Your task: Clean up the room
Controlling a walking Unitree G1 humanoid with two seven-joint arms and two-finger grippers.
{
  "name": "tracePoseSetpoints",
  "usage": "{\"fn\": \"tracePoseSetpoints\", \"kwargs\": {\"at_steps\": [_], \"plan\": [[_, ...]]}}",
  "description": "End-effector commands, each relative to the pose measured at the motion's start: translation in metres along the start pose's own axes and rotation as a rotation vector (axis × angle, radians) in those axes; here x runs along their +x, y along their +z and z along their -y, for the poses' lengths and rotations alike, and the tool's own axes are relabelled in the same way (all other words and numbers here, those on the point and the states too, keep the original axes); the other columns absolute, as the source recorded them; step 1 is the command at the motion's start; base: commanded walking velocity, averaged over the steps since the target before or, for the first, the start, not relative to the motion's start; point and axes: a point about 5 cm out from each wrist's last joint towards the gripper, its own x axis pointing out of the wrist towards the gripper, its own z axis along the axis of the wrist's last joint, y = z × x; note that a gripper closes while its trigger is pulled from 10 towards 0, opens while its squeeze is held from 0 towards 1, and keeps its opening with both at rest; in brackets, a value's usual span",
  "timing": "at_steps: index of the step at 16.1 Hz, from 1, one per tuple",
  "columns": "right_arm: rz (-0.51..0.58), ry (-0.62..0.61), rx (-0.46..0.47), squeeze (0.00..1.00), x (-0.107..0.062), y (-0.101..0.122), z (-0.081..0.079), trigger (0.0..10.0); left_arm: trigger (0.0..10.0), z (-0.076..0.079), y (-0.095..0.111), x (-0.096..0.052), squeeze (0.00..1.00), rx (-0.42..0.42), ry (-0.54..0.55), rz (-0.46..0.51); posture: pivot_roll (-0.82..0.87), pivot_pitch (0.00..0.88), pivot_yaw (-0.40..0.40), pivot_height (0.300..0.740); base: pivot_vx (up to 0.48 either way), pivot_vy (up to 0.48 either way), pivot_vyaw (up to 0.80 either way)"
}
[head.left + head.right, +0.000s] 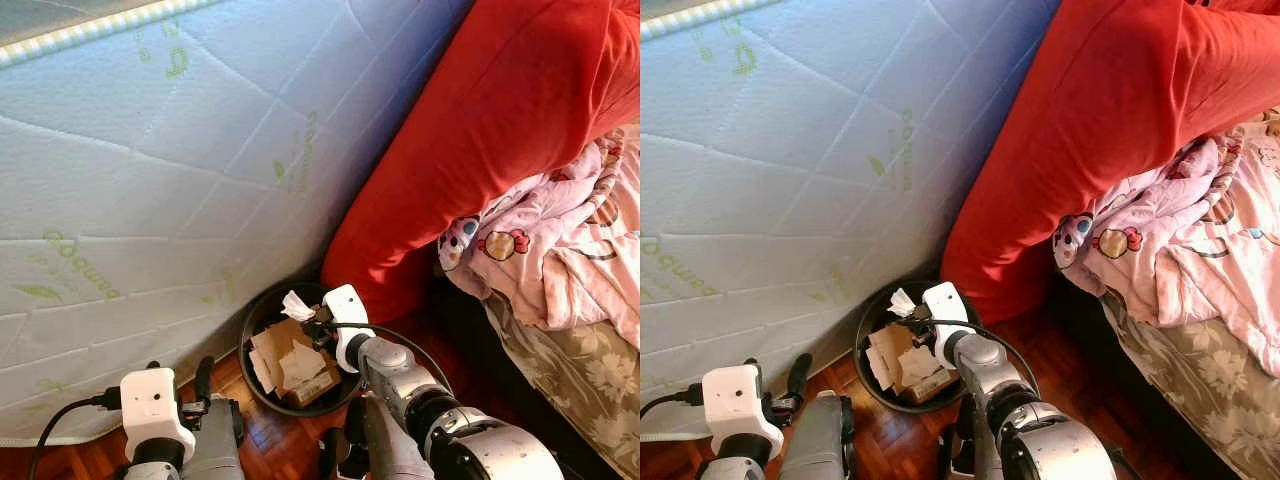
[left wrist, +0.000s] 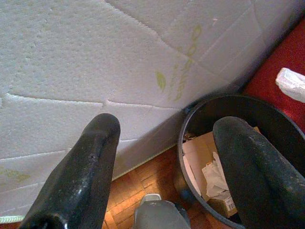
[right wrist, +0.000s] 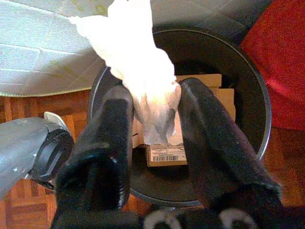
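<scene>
My right gripper [image 1: 306, 316] hangs over a black round bin [image 1: 255, 316] on the wooden floor, shut on a crumpled white tissue [image 1: 296, 304]. In the right wrist view the tissue [image 3: 143, 76] is pinched between the two black fingers [image 3: 112, 129] directly above the bin's [image 3: 248, 90] mouth. The bin holds torn cardboard [image 1: 292, 364] and a small box with a barcode [image 3: 166, 153]. My left gripper [image 2: 162, 171] is held low to the left of the bin, open and empty, its fingers [image 2: 81, 176] pointing toward the mattress base.
A white quilted mattress [image 1: 170, 170] leans upright behind the bin. A red cushion [image 1: 480, 140] presses against the bin's right side. A pink printed blanket [image 1: 560, 250] lies on a bed at right. Parquet floor [image 1: 270, 430] shows in front.
</scene>
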Motion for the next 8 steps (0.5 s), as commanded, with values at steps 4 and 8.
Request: {"fn": "tracePoseSetpoints", "kwargs": {"at_steps": [4,8], "plan": [[-0.046,0.030,-0.032,1.00,-0.0009,-0.0084,-0.0020,10.0,10.0,0.0002,-0.0059,-0.0028,0.00,-0.001,0.006,-0.041,0.30,0.335,-0.189,0.644,0.000,0.000,0.00],[-0.052,0.040,-0.036,1.00,-0.0009,-0.0080,-0.0018,10.0,10.0,0.0012,-0.0063,-0.0025,0.00,-0.002,-0.001,-0.043,0.30,0.336,-0.188,0.644,0.000,0.000,0.00]]}}
